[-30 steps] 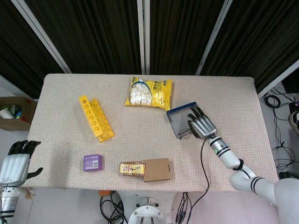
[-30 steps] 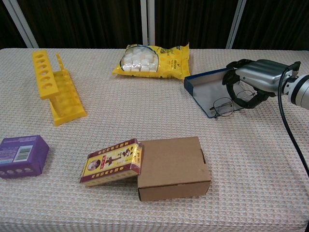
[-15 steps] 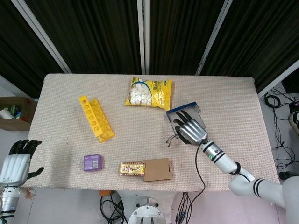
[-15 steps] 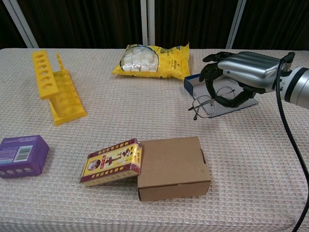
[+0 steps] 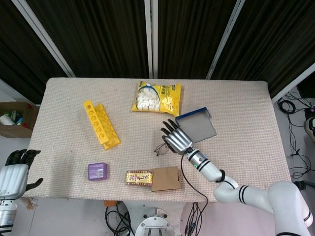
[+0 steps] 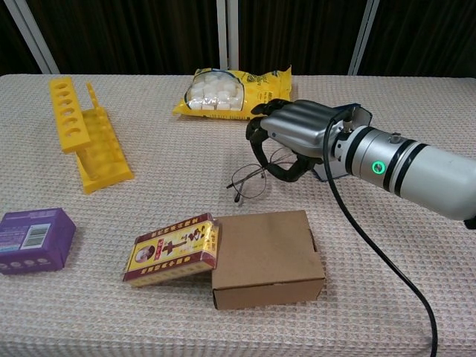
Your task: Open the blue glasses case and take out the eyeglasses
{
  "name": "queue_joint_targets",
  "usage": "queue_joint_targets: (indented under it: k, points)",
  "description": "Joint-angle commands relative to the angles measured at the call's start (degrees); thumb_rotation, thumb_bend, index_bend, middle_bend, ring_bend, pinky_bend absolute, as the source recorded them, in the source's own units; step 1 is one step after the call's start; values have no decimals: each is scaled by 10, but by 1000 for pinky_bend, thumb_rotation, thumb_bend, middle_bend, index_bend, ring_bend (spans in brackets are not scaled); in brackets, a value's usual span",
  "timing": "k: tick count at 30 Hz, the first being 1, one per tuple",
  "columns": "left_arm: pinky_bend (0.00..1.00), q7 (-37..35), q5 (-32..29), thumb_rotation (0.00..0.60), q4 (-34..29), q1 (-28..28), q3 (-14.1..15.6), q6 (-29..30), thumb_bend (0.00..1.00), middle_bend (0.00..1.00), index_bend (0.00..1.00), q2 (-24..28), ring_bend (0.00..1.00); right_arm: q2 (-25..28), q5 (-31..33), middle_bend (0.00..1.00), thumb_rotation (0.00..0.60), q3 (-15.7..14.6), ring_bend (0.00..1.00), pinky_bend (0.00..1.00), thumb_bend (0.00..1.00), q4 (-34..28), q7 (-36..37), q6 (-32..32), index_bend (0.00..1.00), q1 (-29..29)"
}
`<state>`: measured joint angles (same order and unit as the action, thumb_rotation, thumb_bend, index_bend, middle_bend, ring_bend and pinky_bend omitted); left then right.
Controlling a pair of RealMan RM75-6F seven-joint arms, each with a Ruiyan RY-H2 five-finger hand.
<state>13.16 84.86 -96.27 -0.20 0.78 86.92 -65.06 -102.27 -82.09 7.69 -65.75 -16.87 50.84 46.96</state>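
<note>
Since the earlier frames the right hand (image 6: 294, 141) has travelled leftward off the blue glasses case (image 5: 197, 126), carrying the eyeglasses (image 6: 254, 177) with it toward the middle of the bench (image 5: 69, 157). Its fingers (image 6: 262, 132) are curled round one side of the frame, so the glasses hang from the grip with the free lens low over the cloth; whether that lens touches the bench cannot be told. The case lies open and without its contents behind the hand, just below the yellow snack bag (image 5: 156, 97). The left hand (image 5: 14, 176) hangs off the bench's near-left corner, holding nothing, fingers loosely spread as far as the head view shows. Judged from this, the opening and the removal are both done; what seems to be left is only to set the glasses down and let go. Other things: a yellow tube rack (image 5: 101, 124) to the left, a small purple box (image 5: 97, 171) at the near left, and a red-and-yellow carton (image 6: 172, 248) touching a brown cardboard box (image 6: 268, 257) near the front edge. The cardboard box sits near the held glasses, on the side nearer the robot, and would crowd a placement made much closer in.
</note>
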Motion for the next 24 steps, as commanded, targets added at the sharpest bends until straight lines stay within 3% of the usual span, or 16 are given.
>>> queue_joint_targets:
  k: [1, 4, 11, 17, 24]
  points:
    - [138, -1, 0, 600, 1, 0, -1, 1, 0, 198, 204, 0, 129, 11, 4, 127, 600, 2, 0, 0, 372, -14, -7, 7, 163, -3]
    - [138, -3, 1, 600, 3, -1, -1, -1, 0, 198, 204, 1, 129, 43, 2, 108, 600, 1, 0, 0, 361, -43, -10, 29, 52, -17]
    - [139, -3, 5, 600, 3, -6, -5, -3, 0, 198, 204, 1, 129, 180, -2, 103, 600, -7, 0, 0, 365, -153, -8, 118, 39, -86]
    - [139, 1, 8, 600, 9, -9, -14, 5, 0, 195, 204, -6, 129, 333, -16, 75, 600, -45, 0, 0, 377, -247, 46, 229, 38, -194]
    - [138, 13, 7, 600, 8, -12, -19, 8, 0, 187, 204, -14, 129, 416, -42, 50, 600, -96, 0, 0, 419, -256, 160, 349, 24, -315]
